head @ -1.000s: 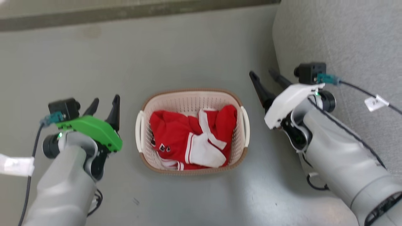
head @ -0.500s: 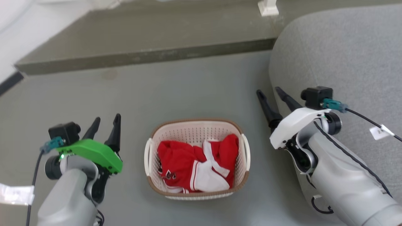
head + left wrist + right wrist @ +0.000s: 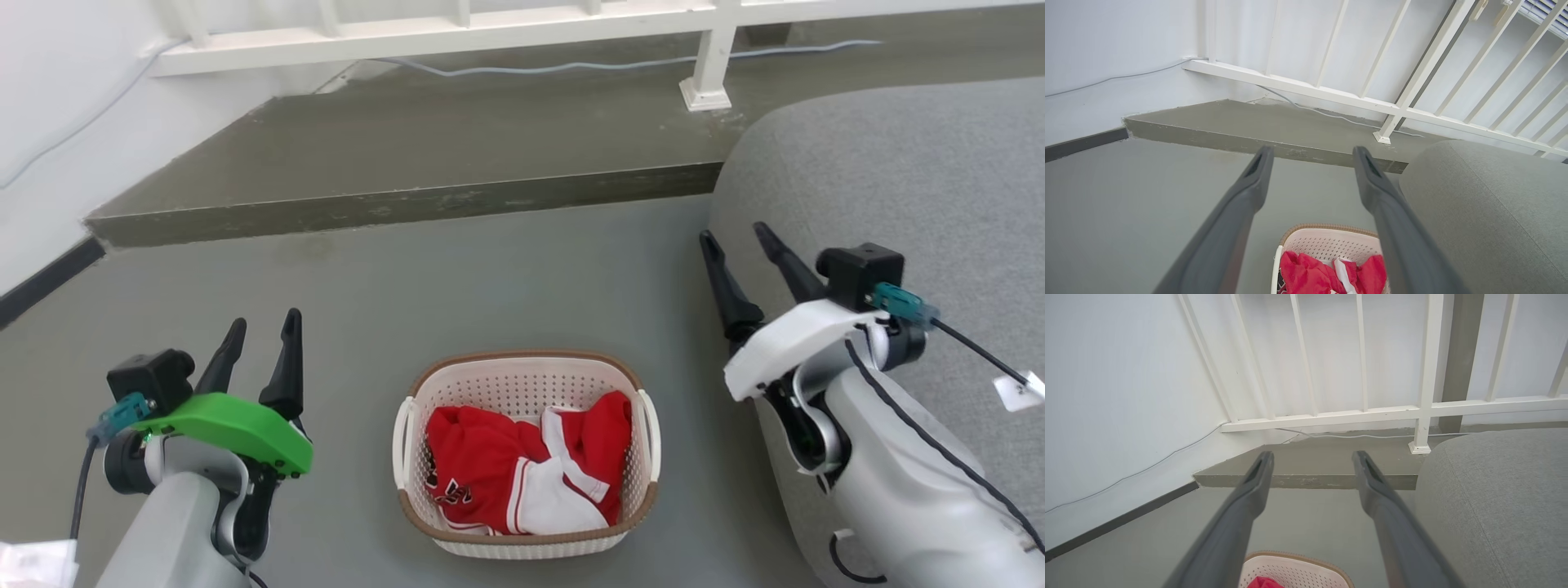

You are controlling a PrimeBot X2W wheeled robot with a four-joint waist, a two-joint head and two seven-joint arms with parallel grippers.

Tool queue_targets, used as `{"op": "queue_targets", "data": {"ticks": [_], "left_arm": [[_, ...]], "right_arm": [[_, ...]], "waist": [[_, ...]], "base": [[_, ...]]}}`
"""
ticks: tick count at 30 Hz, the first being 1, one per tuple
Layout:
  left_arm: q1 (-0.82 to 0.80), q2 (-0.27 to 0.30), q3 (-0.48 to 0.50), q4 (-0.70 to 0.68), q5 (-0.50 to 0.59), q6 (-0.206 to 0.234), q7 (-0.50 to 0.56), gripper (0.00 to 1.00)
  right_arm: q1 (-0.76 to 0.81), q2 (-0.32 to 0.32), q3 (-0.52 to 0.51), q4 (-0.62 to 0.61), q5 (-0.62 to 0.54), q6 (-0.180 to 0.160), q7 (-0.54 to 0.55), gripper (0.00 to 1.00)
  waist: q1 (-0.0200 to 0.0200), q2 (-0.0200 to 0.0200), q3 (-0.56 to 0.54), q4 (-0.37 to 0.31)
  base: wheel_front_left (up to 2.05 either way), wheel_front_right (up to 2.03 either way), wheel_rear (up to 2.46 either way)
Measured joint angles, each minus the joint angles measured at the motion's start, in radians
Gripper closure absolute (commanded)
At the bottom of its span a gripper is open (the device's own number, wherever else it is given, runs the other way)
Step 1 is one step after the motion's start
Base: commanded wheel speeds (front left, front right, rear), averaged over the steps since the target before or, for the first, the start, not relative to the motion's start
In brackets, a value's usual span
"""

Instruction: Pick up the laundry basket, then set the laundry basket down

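Note:
The laundry basket [image 3: 522, 382], cream-white with a brown rim, stands on the grey floor at the lower middle of the head view and holds red and white clothes [image 3: 522, 478]. My left gripper [image 3: 260, 327] hangs open to the basket's left, well apart from it, with nothing between its fingers. To the basket's right and higher up, my right gripper [image 3: 739, 237] is open and empty too. The left wrist view shows the basket [image 3: 1327, 241] low between my open fingers [image 3: 1257, 179]. In the right wrist view the basket's far rim [image 3: 1294, 559] sits at the bottom edge.
A grey upholstered seat [image 3: 898, 188] bulges close on the right, beside my right arm. Behind the basket a low grey step [image 3: 408, 200] crosses the floor, topped by a white railing [image 3: 710, 49] and a cable. A white wall [image 3: 49, 122] stands at left.
The head camera has tilted up, so the basket sits lower in view and the step and railing have appeared. Both grippers remain open and apart from the basket.

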Motion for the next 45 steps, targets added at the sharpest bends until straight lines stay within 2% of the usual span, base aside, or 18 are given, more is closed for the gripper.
{"op": "queue_targets", "data": {"ticks": [6, 8, 13, 28, 45], "left_arm": [[0.062, -0.005, 0.038, -0.071, 0.043, 0.009, 0.0, 0.0], [0.083, -0.015, 0.054, -0.09, 0.048, 0.01, 0.0, 0.0], [0.124, -0.022, 0.087, -0.133, 0.058, 0.018, 0.0, 0.0], [0.193, -0.047, 0.138, -0.232, 0.127, 0.018, 0.0, 0.0], [0.24, -0.075, 0.167, -0.283, 0.171, 0.014, 0.0, 0.0]], "right_arm": [[0.045, -0.006, -0.026, -0.079, -0.055, -0.01, 0.0, 0.0], [0.068, -0.006, -0.043, -0.095, -0.065, -0.028, 0.0, 0.0], [0.121, -0.007, -0.086, -0.133, -0.095, -0.043, 0.0, 0.0], [0.205, 0.002, -0.144, -0.195, -0.149, -0.052, 0.0, 0.0], [0.246, 0.019, -0.174, -0.227, -0.184, -0.053, 0.0, 0.0]], "waist": [[0.0, 0.0, -0.006, 0.008], [0.0, 0.0, -0.006, 0.008], [0.0, 0.0, -0.006, 0.008], [0.0, 0.0, 0.005, -0.003], [0.0, 0.0, 0.006, -0.001]], "base": [[0.0, 0.0, 0.0], [0.0, 0.0, 0.0], [0.0, 0.0, 0.0], [0.0, 0.0, 0.0], [0.0, 0.0, 0.0]]}}
